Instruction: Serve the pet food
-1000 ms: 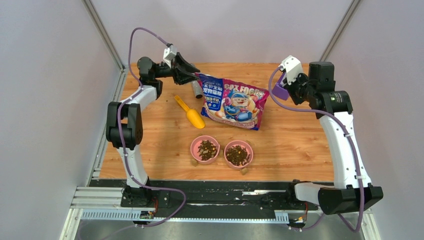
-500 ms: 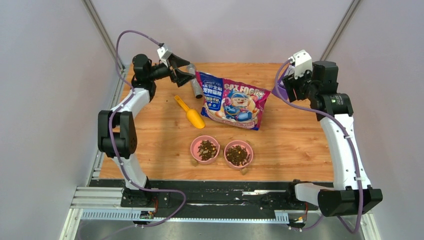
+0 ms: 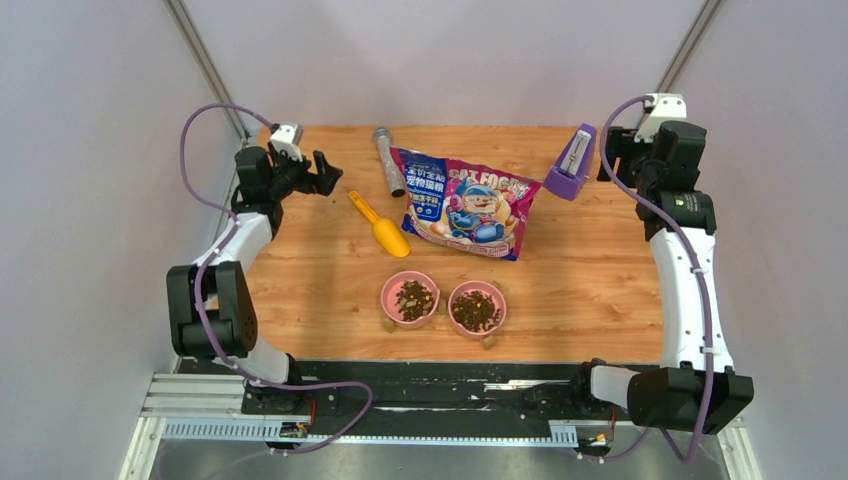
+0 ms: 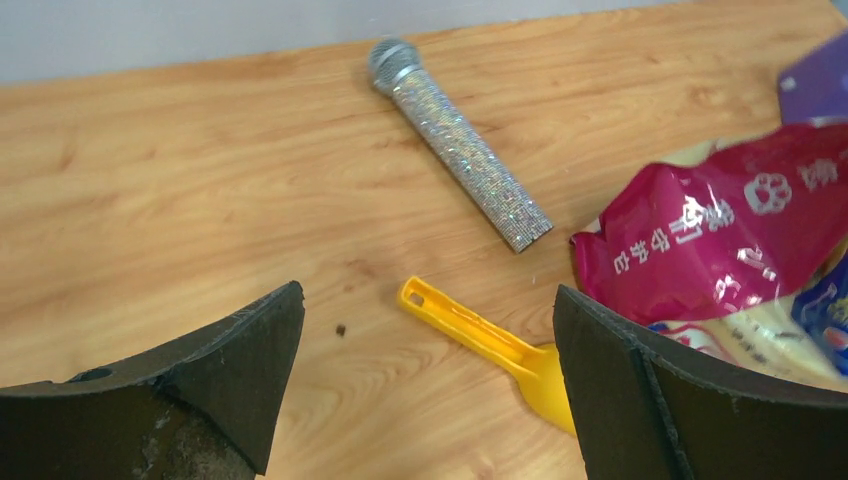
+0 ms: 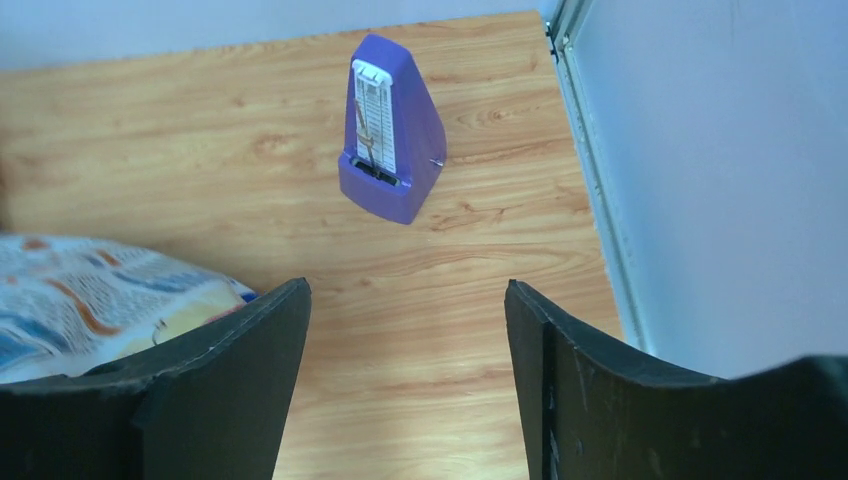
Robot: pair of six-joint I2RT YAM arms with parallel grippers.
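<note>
The pet food is dark brown kibble heaped in two pink bowls, one on the left (image 3: 412, 299) and one on the right (image 3: 476, 309), near the table's front. One stray pellet (image 4: 341, 329) lies on the wood. The purple-pink cat food bag (image 3: 467, 201) lies behind the bowls, and a yellow scoop (image 3: 380, 226) lies to its left. My left gripper (image 3: 323, 175) hovers open at the back left, and nothing sits between its fingers (image 4: 428, 292). My right gripper (image 3: 612, 152) is open at the back right, also with nothing in it (image 5: 406, 286).
A glittery silver microphone (image 3: 387, 160) lies at the back beside the bag's top left corner. A purple metronome (image 3: 573, 162) stands upright at the back right, just left of my right gripper. Grey walls enclose the table on three sides.
My right gripper opened, let go of the purple metronome and drew back to the right. My left arm pulled away to the left, leaving the microphone on the table.
</note>
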